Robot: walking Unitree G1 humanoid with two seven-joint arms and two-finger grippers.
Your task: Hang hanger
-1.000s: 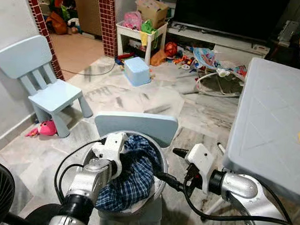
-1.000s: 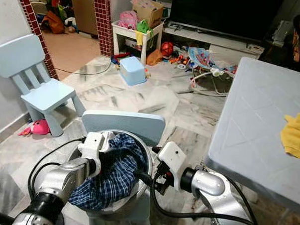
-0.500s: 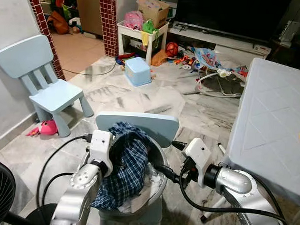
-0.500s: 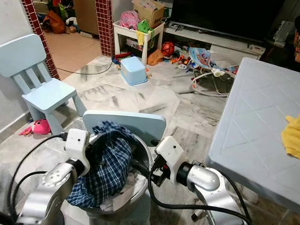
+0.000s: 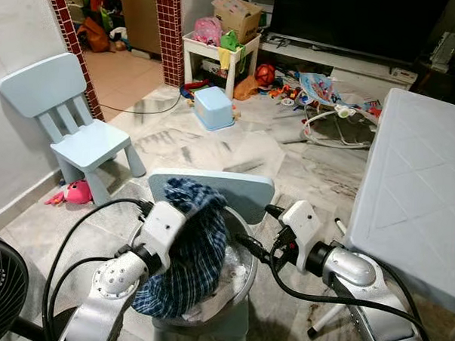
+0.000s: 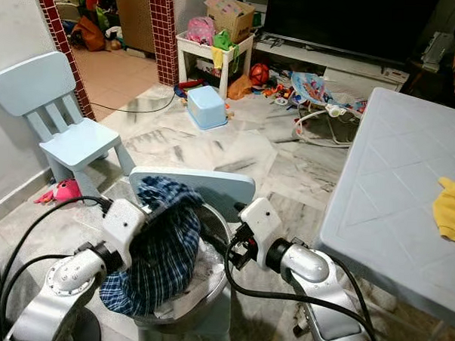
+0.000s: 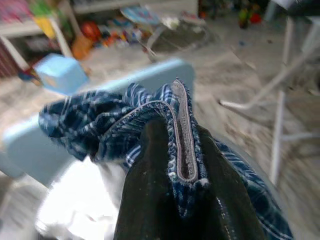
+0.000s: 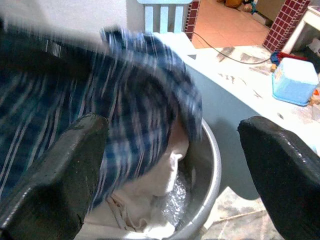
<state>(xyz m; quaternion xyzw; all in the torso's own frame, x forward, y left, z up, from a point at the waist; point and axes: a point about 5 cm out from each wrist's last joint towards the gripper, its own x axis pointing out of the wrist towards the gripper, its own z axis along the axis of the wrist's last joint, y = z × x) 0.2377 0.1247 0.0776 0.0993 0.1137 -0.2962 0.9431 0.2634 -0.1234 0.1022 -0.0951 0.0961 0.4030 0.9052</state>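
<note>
- Left tool (image 7: 182,165): clenching a hem fold of the blue checked shirt (image 5: 188,248) and holding it up above the metal basin (image 6: 207,283).
- Right tool (image 8: 172,150): standing released, its fingers (image 8: 55,170) spread wide beside the basin rim and facing the cloth.
- Basin: sitting on a pale blue stool (image 5: 211,189); white cloth (image 8: 160,185) lying in the bottom under the shirt.
- Step in hand, as judged: lifting a garment out of the laundry before any hanging is starting.
- Next move, as judged: calling for the right tool to take a second hold on the shirt so it can be spread.
- Hanger: none can be made out anywhere among these things; its place cannot be told.
- Grey surface (image 6: 393,185): running off the frame edge, a yellow cloth (image 6: 452,207) partly cut off.
- Right wrist view: the shirt is smearing with blur.
</note>
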